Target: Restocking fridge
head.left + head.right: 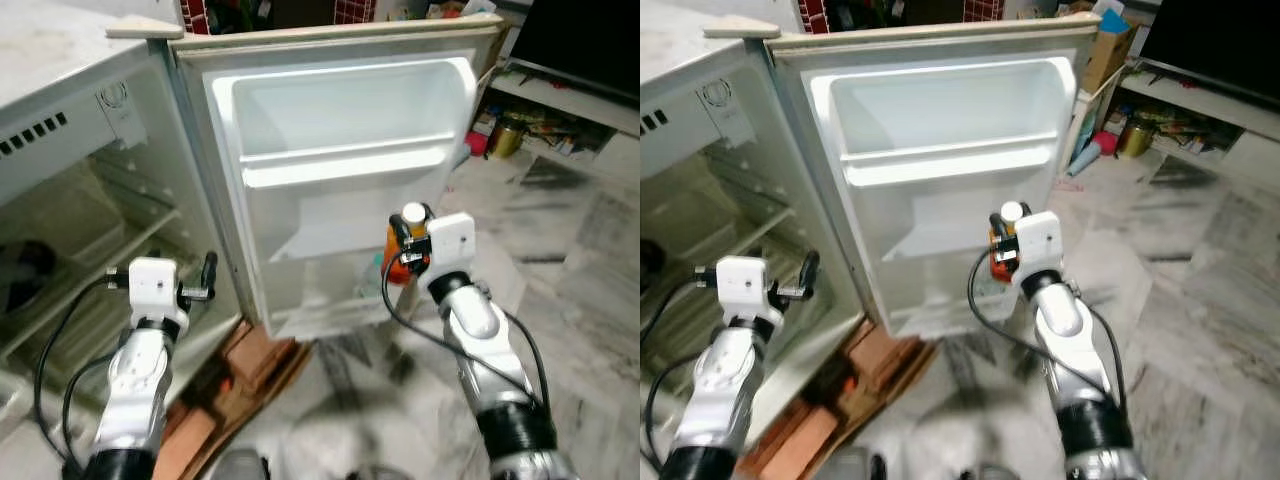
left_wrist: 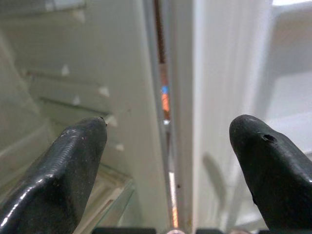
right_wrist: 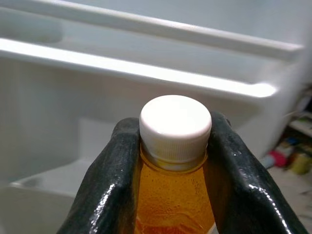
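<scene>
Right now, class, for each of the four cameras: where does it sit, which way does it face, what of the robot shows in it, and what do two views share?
Left eye: on the head, looking down at the open fridge door; both arms show.
Right eye: beside it, same scene.
Left wrist: looks along the open left end effector at the hinge gap.
Right wrist: looks along the right end effector, shut on the bottle, toward the door shelf.
Shared: the bottle shows in the eye views too.
</scene>
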You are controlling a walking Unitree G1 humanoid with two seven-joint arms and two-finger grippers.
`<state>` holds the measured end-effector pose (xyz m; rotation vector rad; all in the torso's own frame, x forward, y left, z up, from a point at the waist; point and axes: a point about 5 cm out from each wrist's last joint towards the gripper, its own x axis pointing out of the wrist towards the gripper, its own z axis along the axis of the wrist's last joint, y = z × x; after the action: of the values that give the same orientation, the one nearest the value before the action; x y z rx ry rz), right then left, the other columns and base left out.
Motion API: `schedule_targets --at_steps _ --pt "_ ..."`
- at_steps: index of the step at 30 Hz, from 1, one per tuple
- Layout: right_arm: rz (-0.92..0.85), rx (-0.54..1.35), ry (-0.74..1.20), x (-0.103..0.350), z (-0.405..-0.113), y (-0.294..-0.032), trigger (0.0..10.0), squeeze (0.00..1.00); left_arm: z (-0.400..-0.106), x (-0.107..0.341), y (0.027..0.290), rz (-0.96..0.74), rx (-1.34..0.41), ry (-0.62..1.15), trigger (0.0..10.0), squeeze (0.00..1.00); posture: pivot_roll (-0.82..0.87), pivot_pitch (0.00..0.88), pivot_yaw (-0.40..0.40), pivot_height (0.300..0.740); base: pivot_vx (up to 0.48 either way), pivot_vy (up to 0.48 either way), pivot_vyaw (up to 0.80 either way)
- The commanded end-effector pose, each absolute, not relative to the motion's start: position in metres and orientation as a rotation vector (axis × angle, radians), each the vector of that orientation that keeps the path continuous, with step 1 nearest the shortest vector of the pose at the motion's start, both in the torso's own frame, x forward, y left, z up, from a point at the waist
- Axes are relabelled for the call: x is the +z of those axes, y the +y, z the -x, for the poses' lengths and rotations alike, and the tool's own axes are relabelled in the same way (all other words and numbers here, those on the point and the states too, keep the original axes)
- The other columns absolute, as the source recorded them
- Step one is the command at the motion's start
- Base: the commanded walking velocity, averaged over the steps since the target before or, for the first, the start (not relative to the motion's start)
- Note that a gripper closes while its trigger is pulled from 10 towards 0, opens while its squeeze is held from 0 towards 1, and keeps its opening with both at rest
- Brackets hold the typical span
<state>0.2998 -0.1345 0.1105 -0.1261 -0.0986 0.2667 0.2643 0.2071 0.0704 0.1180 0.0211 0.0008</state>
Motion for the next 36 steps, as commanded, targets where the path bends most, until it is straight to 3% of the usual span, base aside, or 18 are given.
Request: schedule_targets --at_steps 1,11,18,36 --pt "0.120 0.296 -0.122 0.1158 -0.3004 -0.1290 10.0 0.00 -0.2623 0.0684 0.2089 -0.123 0.012 0.035 10.0 0.00 0.05 0.034 -0.039 0.740 0.000 0.000 0.00" --pt "0.125 0.333 -0.137 0.1173 -0.2990 -0.1250 10.0 0.00 -0.2629 0.0685 0.2098 -0.138 0.014 0.032 10.0 0.00 0.05 0.030 -0.042 0.740 0.215 0.000 0.00" --pt "0.120 0.326 -0.133 0.1176 -0.3005 -0.1265 10.0 0.00 -0.2638 0.0681 0.2088 -0.132 0.015 0.034 10.0 0.00 0.05 0.028 -0.043 0.740 0.273 0.000 0.46" --pt "0.141 0.278 -0.116 0.1155 -0.3019 -0.1331 10.0 0.00 -0.2612 0.0679 0.2064 -0.116 0.008 0.031 10.0 0.00 0.05 0.039 -0.046 0.740 0.000 0.000 0.00"
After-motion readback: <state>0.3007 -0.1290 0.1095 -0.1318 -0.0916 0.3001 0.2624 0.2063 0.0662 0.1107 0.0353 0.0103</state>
